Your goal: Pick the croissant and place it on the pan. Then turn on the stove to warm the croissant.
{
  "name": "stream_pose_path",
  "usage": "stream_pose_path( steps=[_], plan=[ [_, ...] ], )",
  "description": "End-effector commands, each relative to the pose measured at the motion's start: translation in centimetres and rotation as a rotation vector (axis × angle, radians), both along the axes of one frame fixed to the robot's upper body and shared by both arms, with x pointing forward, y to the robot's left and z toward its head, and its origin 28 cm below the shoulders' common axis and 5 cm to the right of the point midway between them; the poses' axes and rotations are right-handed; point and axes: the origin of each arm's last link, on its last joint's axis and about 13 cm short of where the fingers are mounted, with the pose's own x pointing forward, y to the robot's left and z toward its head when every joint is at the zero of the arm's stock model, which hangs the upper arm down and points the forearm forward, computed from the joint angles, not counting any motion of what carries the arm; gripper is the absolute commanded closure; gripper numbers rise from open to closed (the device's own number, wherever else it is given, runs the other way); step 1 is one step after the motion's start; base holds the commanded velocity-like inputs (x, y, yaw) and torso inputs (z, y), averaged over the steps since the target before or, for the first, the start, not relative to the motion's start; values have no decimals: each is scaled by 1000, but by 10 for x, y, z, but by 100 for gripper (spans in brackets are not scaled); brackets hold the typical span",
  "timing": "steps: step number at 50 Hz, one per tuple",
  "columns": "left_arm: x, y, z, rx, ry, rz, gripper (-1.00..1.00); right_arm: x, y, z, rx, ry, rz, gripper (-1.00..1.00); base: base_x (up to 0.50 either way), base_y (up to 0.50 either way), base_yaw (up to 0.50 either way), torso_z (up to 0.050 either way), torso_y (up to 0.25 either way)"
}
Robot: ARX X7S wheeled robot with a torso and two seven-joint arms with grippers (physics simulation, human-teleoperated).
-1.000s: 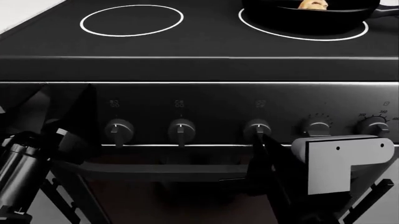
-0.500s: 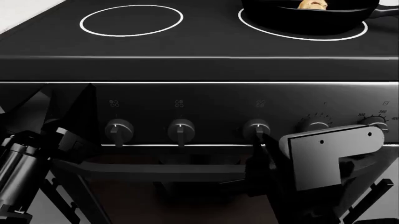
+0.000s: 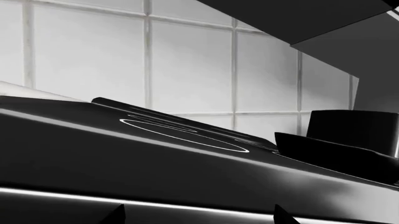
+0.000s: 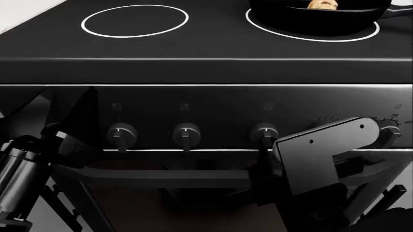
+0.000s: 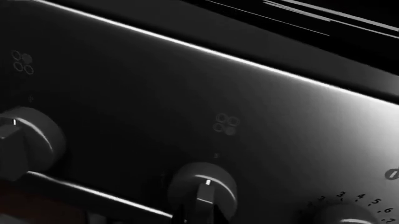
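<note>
Sitting pretty: croissant (image 4: pixel 322 4) in the pan (image 4: pixel 320 17) on the stove (image 4: pixel 206 67), well beyond my fingers.
Right gripper (image 4: pixel 263 147): at knob 3 (image 4: pixel 264 133); can't tell its fingers' state.
Left gripper (image 4: pixel 45 140): can't tell either.

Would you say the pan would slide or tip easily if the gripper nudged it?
Probably not. The pan looks thick-walled and dark like cast iron, so likely heavy. It sits low and flat on the stove, so tipping seems unlikely. The glass top looks smooth, so a firm push might slide it, carrying the croissant along.
</note>
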Motion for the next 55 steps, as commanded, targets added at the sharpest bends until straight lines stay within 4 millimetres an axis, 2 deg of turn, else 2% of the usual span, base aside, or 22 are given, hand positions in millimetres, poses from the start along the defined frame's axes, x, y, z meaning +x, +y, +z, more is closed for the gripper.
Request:
stream_pose_path(
  steps=[1, 32, 33, 55],
  plan=[
    [-1, 0, 1, -2, -3, 4, -100, -6, 8, 13, -1, 65, 118, 100, 0, 0, 0, 0, 0],
    [0, 1, 0, -3, -1, 10, -100, -4, 9, 28, -107, 69, 137, 100, 0, 0, 0, 0, 0],
    [0, 1, 0, -2, -1, 11, -100, -4, 9, 28, -105, 69, 128, -100, 0, 0, 0, 0, 0],
    [0, 1, 0, -4, 0, 12, -100, -8, 7, 33, -84, 16, 74, -100, 0, 0, 0, 0, 0]
  ],
)
